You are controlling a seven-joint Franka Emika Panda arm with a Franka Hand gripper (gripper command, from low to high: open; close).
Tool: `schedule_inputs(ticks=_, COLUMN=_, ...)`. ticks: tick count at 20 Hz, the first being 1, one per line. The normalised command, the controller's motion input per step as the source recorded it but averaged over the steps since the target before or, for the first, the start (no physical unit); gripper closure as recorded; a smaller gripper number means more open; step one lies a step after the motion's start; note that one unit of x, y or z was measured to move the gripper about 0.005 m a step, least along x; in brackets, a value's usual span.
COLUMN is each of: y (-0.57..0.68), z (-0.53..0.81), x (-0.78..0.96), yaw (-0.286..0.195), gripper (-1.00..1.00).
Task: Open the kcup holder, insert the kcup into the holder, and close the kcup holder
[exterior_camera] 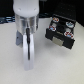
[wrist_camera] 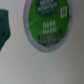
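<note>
Green-lidded kcup (wrist_camera: 48,23) fills my wrist view; light and rigid, I'd pinch its sides. Hand (exterior_camera: 26,36) state unclear; holder (exterior_camera: 61,31) open at two o'clock.

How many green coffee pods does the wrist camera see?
2, probably: the kcup, green lid facing the camera, and a green shape beside it, cut off at the picture's edge, too blurred to confirm. Others may be hidden.

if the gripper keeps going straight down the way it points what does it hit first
Most likely the kcup: the wrist view, looking along the gripper, is filled by its green lid on the white table. How far away it lies is unclear, and the fingers are not clearly visible.
</note>
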Motion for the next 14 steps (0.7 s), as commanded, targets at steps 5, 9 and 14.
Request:
schedule_inputs(ticks=5, y=-0.06, z=-0.16, x=0.07, yaw=-0.197, gripper=-1.00)
schedule_inputs(ticks=9, y=0.00, z=-0.02, x=0.04, yaw=-0.059, gripper=1.00)
schedule_inputs(ticks=14, y=0.02, z=0.01, x=0.02, yaw=-0.010, gripper=1.00)
